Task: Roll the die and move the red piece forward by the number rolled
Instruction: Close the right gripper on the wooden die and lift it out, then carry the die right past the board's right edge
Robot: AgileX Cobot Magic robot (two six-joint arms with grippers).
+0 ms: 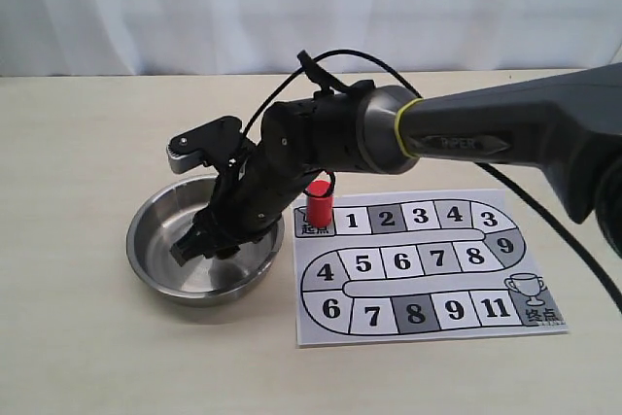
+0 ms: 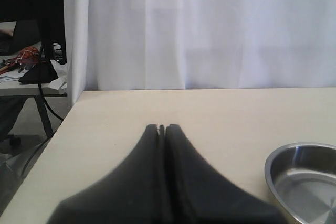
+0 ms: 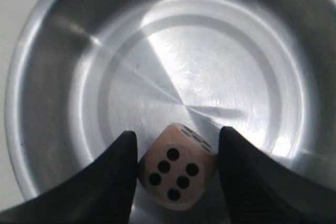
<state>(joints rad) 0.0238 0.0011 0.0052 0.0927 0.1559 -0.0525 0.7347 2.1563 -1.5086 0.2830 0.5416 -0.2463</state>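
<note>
Right wrist view puts the die (image 3: 177,174) squarely between the fingers (image 3: 113,187) of the right gripper (image 3: 177,132). They are spread only as wide as the cube and press on its two sides, and six dark pips face us. Beyond the fingertips lies the floor of the steel bowl (image 3: 47,77); we cannot tell whether the die rests on it or hangs just above.

From the exterior view those fingers reach down inside the bowl and hide the die. The red piece (image 1: 319,203) stands upright outside the bowl, near the fingers, on the corner square of the board (image 1: 428,269). The left gripper (image 2: 161,128) has its fingers pressed together on nothing, above the table (image 2: 210,114).
</note>
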